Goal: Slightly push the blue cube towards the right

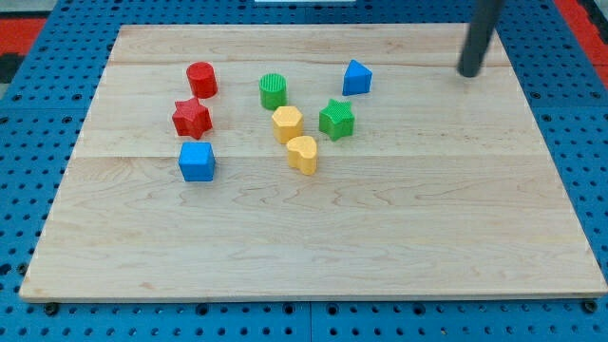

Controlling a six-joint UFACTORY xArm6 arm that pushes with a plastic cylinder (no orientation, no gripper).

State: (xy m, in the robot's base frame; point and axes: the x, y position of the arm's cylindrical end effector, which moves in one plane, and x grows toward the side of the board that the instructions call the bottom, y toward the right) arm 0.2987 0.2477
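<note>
The blue cube (197, 161) sits on the wooden board (313, 237) at the view's left of centre, just below the red star (191, 117). My tip (468, 72) is at the view's upper right, far to the right of the blue cube and touching no block. The nearest block to my tip is the blue triangular block (356, 78), well to its left.
A red cylinder (201, 79) lies above the red star. A green cylinder (273, 91), yellow hexagon (287, 123), yellow heart-shaped block (302, 154) and green star (336, 119) cluster in the middle. Blue pegboard (38, 142) surrounds the board.
</note>
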